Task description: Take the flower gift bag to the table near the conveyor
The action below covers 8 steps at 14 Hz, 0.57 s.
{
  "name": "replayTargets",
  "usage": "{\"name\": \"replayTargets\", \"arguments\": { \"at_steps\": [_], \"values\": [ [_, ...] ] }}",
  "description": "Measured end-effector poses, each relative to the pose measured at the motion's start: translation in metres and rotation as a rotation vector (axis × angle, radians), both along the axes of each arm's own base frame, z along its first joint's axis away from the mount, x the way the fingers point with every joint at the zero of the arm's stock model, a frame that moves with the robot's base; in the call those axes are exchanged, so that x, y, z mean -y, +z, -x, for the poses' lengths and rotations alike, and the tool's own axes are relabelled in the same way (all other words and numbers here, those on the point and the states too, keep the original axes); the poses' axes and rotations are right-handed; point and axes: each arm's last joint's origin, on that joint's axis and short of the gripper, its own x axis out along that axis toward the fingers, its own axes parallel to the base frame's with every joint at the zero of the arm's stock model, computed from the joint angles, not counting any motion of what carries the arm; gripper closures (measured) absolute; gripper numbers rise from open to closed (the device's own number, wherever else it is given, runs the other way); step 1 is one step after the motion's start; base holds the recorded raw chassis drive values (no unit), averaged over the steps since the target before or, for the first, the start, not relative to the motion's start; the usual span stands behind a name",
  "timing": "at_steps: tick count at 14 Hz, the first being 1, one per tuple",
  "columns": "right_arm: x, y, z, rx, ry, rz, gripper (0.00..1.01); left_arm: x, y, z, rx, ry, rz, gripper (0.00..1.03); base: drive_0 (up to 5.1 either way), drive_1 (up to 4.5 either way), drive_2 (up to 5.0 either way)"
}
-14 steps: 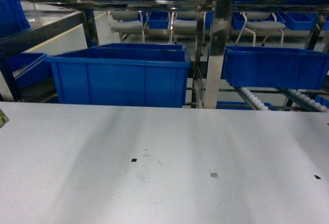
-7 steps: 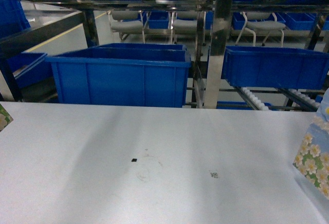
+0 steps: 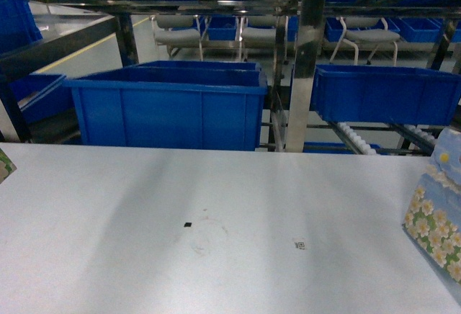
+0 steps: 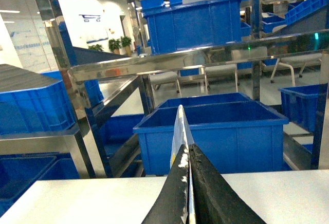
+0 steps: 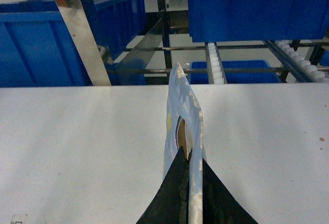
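Bag point(image 3: 436, 209) hangs over the right edge of the table point(image 3: 216, 213), pinched by its top in my right gripper point(image 5: 189, 165), jaws closed. It isn't set down yet, with the conveyor point(image 3: 360, 137) just beyond. My left gripper point(image 4: 187, 157) clamps a thin sheet point(image 4: 181, 131), mostly cut off.
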Motion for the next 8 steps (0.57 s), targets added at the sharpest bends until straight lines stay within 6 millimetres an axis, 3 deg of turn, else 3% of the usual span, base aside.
{"name": "replayTargets", "arguments": {
  "at_steps": [3, 5, 8],
  "values": [
    [0.000, -0.010, -0.003, -0.025, 0.006, 0.012, 0.99, 0.000, 0.000, 0.000, 0.000, 0.000, 0.000, 1.01, 0.0, 0.00, 0.0],
    [0.000, -0.014, 0.009, -0.052, 0.004, 0.017, 0.99, 0.000, 0.000, 0.000, 0.000, 0.000, 0.000, 1.01, 0.0, 0.00, 0.0],
    [0.000, -0.002, 0.027, -0.049, -0.018, 0.020, 0.63, 0.000, 0.000, 0.000, 0.000, 0.000, 0.000, 1.01, 0.0, 0.00, 0.0]
  ]
}}
